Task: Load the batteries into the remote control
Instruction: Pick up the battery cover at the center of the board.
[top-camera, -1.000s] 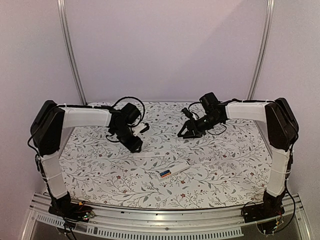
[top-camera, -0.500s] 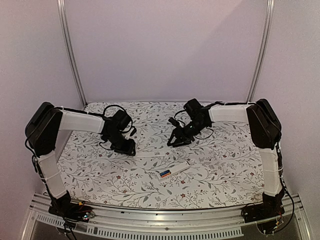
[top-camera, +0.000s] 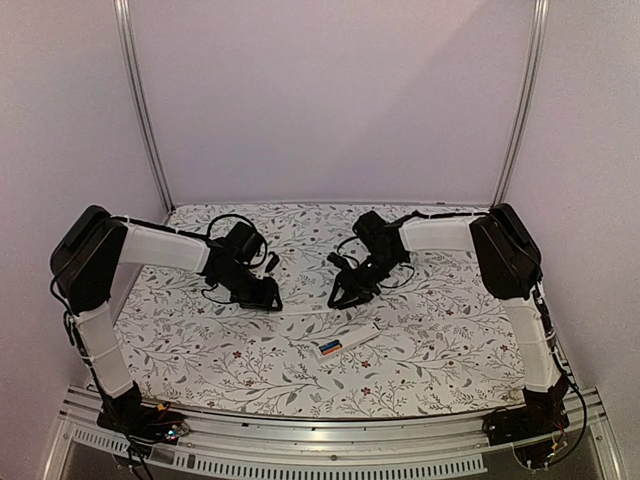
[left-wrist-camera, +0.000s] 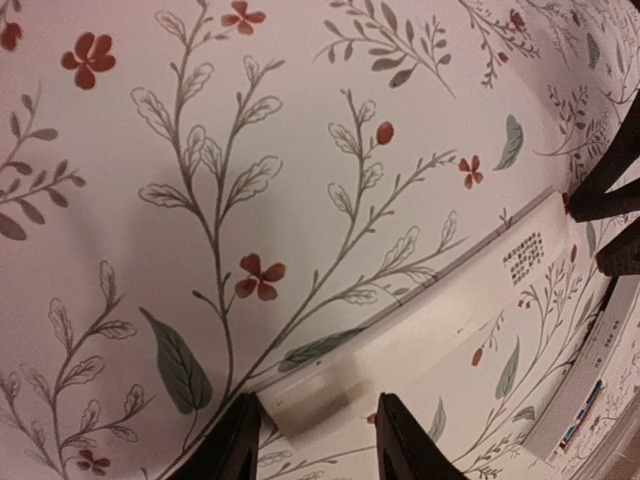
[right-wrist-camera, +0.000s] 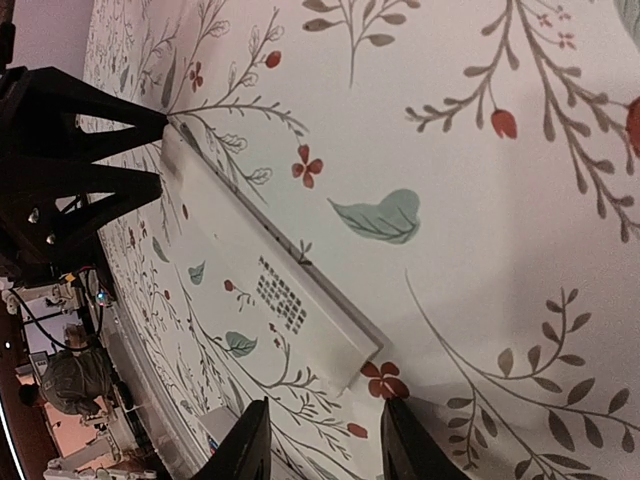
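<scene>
**Top view:** The left gripper (top-camera: 268, 297) and right gripper (top-camera: 338, 297) face each other low over the floral table (top-camera: 450, 340). A flat pale panel (top-camera: 300, 311) lies between them. The remote control (top-camera: 352, 338) lies well apart from both grippers, nearer the front rail (top-camera: 330, 437), at a slant. The batteries (top-camera: 329, 347), one blue and one orange-red, sit side by side at its left end. Patterned cloth shows on every side of the remote, with the widest stretch towards the left arm's base. Both arms reach in from the table's outer edges.

**Left wrist:** The left gripper (left-wrist-camera: 318, 420) has its fingers spread, straddling one short end of the panel (left-wrist-camera: 430, 320). Whether they touch it cannot be told. The panel runs diagonally away, one long edge casting a thin shadow on the cloth. The right gripper's dark fingers (left-wrist-camera: 612, 190) stand at its far end. The remote's edge (left-wrist-camera: 600, 370) lies just past the panel, at the frame's lower right.

**Right wrist:** The right gripper (right-wrist-camera: 325, 415) also has its fingers parted, around the panel's (right-wrist-camera: 260, 270) other end, where a block of small print shows. The left gripper's black fingers (right-wrist-camera: 90, 150) close off the far end, and bare cloth runs along the panel's right side.
</scene>
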